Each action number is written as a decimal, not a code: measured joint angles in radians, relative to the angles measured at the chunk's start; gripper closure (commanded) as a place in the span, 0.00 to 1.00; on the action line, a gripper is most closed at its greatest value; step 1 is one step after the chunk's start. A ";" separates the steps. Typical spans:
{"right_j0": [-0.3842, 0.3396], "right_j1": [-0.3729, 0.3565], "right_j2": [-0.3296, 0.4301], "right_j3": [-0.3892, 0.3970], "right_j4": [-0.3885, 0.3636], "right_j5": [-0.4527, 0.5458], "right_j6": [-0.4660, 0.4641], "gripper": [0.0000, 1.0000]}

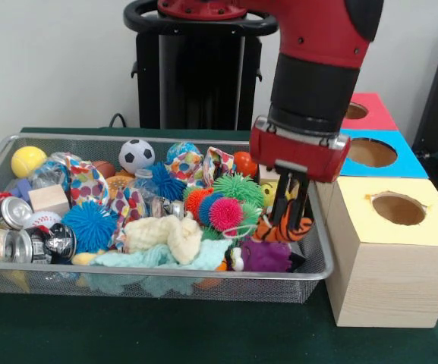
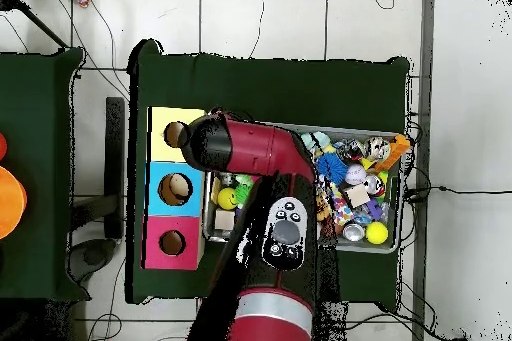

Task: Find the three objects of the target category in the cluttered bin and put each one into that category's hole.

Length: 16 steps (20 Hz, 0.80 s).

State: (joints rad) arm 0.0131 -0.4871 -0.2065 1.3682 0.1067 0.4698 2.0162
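Observation:
The wire mesh bin (image 1: 165,271) is full of mixed toys; it also shows in the overhead view (image 2: 397,242). My gripper (image 1: 291,216) reaches down into the bin's right end, gripping an orange and black striped plush (image 1: 278,230). A purple plush (image 1: 264,256) lies in front of it. A tan teddy bear does not show. The red-surround hole (image 1: 355,111) tops the farthest box, to the right of my arm; it also shows in the overhead view (image 2: 172,243). From overhead my arm (image 2: 260,157) hides the gripper.
The blue-surround box (image 1: 372,152) and the yellow-surround box (image 1: 398,208) stand against the bin's right side. The bin also holds spiky balls (image 1: 226,212), a soccer ball (image 1: 136,155), a yellow ball (image 1: 27,161), cans (image 1: 10,244), knitted cloths (image 1: 165,235) and a wooden block (image 1: 49,199).

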 measured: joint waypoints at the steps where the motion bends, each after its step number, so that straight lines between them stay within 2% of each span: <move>1: 0.001 -0.011 0.000 0.000 0.000 0.009 0.000 1.00; 16: 0.002 -0.097 0.000 -0.001 -0.001 0.052 0.000 1.00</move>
State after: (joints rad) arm 0.0154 -0.5845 -0.2064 1.3669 0.1061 0.5218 2.0162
